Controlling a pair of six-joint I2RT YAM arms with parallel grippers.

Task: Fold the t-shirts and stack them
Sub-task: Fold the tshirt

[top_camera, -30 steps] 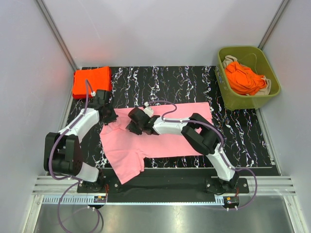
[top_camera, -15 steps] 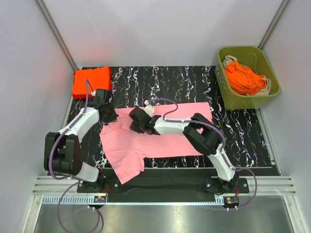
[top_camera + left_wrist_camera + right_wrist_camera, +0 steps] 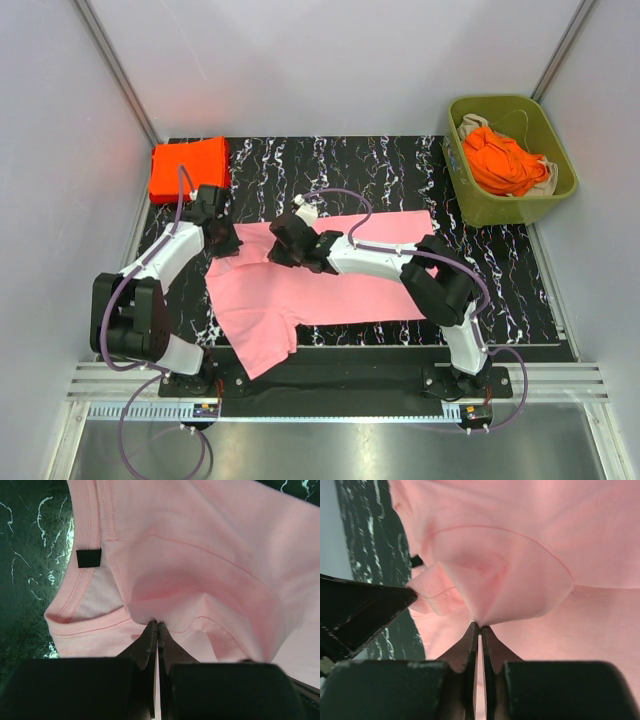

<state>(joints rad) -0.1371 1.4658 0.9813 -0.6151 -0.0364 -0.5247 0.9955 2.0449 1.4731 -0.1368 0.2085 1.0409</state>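
We see the left gripper (image 3: pixel 156 625) pinched shut on the pink t-shirt (image 3: pixel 340 295) beside its collar (image 3: pixel 82 605), and the right gripper (image 3: pixel 480 626) pinched on a raised fold of it. The shirt lies mid-frame in the top view, long axis left-right, collar pointing left.

The top view looks down from above the near edge over the whole surface (image 3: pixel 400 165). The wrist views sit close behind the left hand (image 3: pixel 157 626) and right hand (image 3: pixel 480 625), facing the pink t-shirt (image 3: pixel 200 555), which all three views share.
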